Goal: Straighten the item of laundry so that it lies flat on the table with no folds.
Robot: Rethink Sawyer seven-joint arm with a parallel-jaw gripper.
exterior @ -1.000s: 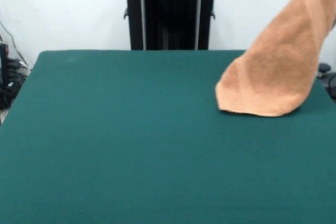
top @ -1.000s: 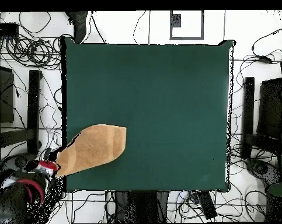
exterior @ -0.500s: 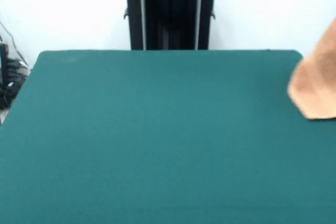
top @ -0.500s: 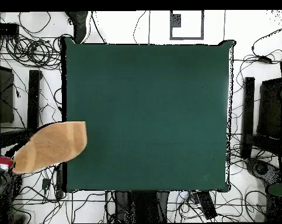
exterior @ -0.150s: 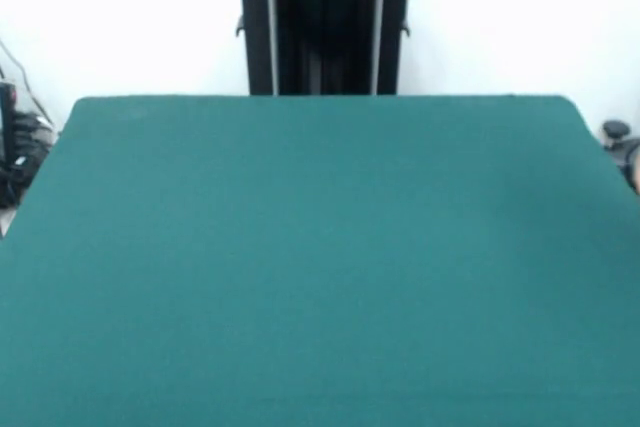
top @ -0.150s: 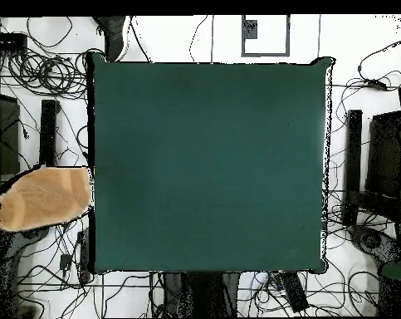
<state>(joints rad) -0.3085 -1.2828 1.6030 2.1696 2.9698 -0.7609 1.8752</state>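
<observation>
A: Where's your towel?
B: Overhead view: towel point(top @ -0.150s: 44, 198) hangs clear of the worktop point(top @ -0.150s: 207, 166), just past its left edge, over the cables point(top @ -0.150s: 37, 71). Front view shows only a sliver of it.
A: End effector?
B: Just visible at the overhead view's far left edge, holding the towel.

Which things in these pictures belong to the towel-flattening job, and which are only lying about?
Belong to the job:
- towel, now beside the table's edge, off the cloth
- table

Only lying about:
- cables on the floor
- robot pedestal
</observation>
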